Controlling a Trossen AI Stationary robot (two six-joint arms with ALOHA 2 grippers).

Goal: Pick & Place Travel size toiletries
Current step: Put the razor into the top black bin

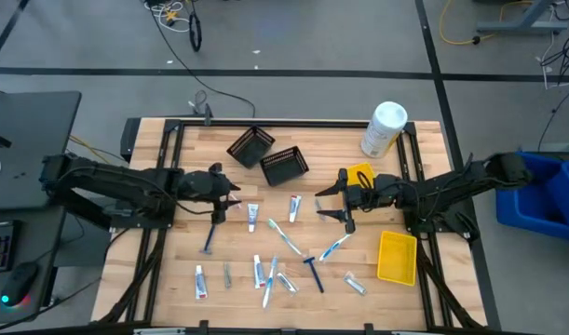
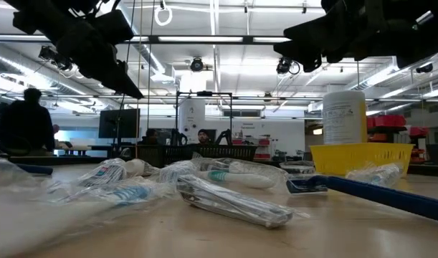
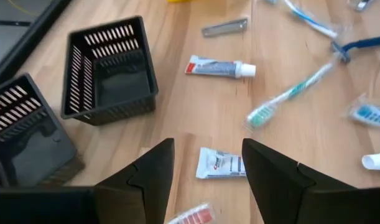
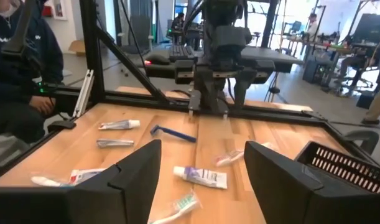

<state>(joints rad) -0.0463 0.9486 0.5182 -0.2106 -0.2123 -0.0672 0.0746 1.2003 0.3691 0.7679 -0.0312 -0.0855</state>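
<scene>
left gripper (image 1: 230,201): jaws apart, empty, above table | right gripper (image 1: 329,204): jaws apart, empty

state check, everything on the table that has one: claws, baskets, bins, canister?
left claw: open, empty, above the table
right claw: open, empty, above the table
black mesh baskets: both empty, upright
yellow bin: upright, empty
second yellow bin: mostly hidden by the right arm, contents cannot tell
white canister: standing upright
toiletries: loose on the table, none binned
</scene>
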